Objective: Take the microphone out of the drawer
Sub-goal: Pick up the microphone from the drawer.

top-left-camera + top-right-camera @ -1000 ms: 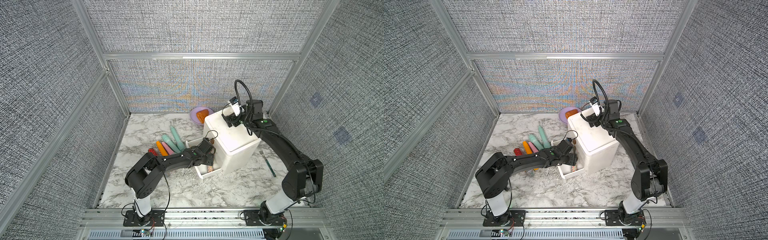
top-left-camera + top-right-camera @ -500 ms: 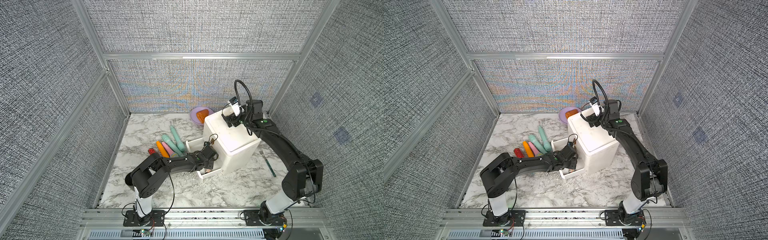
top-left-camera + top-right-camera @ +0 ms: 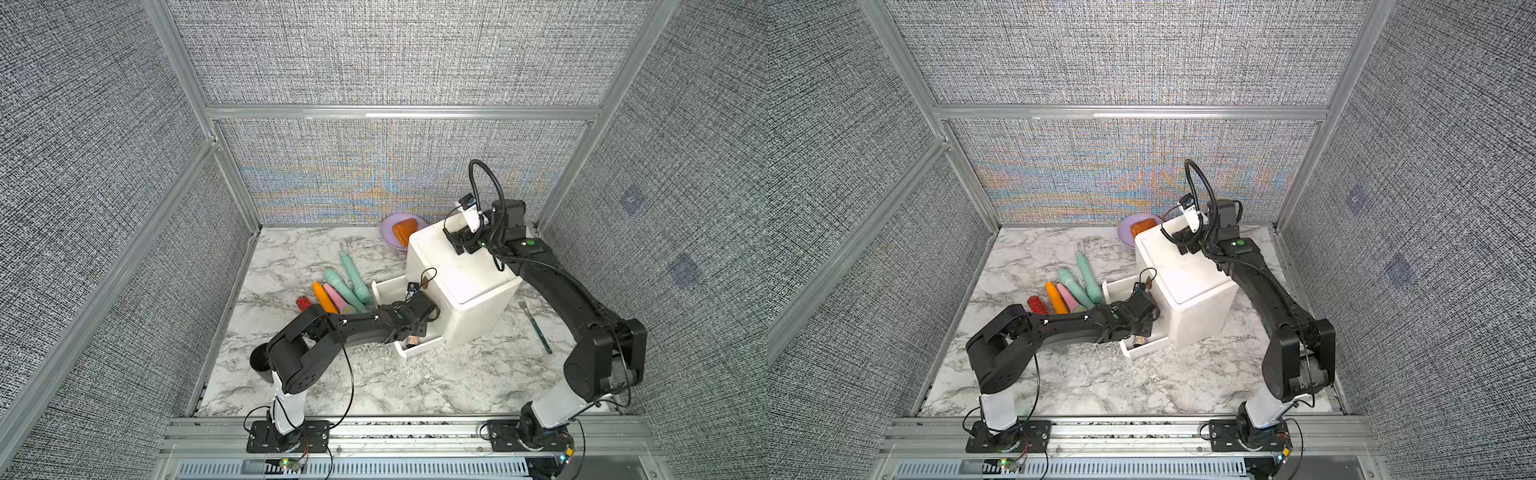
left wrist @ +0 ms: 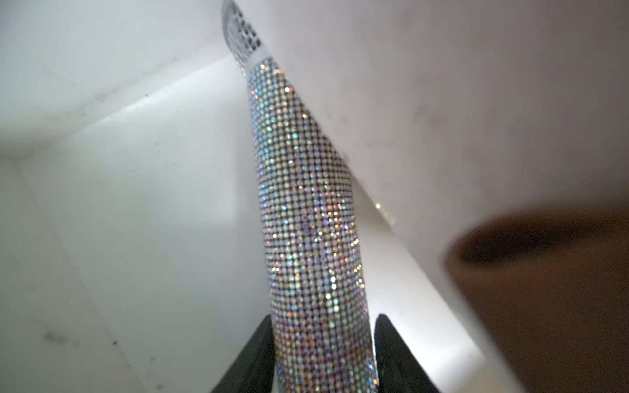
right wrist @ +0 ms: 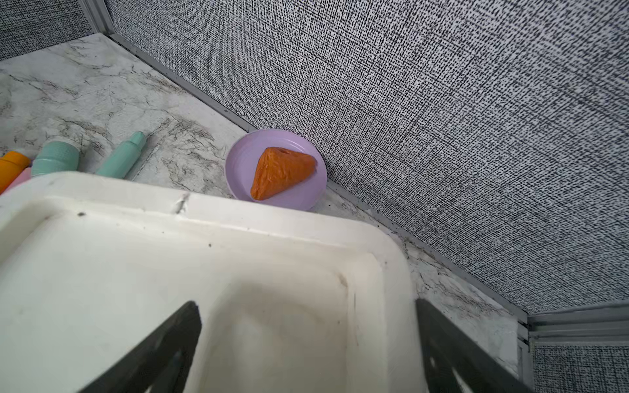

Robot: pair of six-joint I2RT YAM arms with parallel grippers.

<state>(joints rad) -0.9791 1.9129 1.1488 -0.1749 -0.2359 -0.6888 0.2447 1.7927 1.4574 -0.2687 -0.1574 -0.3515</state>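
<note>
A microphone (image 4: 306, 221) covered in silver glitter lies in the open white drawer (image 3: 419, 352), along its side wall. My left gripper (image 4: 323, 316) reaches into the drawer, and its two black fingers press on either side of the handle, so it is shut on it. In both top views only the handle's glittery end (image 3: 412, 341) (image 3: 1139, 340) shows under the left wrist (image 3: 417, 320). My right gripper (image 5: 306, 306) stands open over the flat top of the white cabinet (image 3: 461, 270), holding nothing.
A blurred brown thing (image 4: 544, 289) sits close beside the left gripper. Left of the drawer lie several coloured tubes (image 3: 340, 286) and a red glittery piece (image 3: 303, 303). A purple plate (image 5: 238, 163) with an orange pastry stands behind the cabinet. A fork (image 3: 536, 324) lies to its right.
My left gripper has dropped into the drawer and its jaws have narrowed onto the microphone's handle. The right arm has stayed where it was.
</note>
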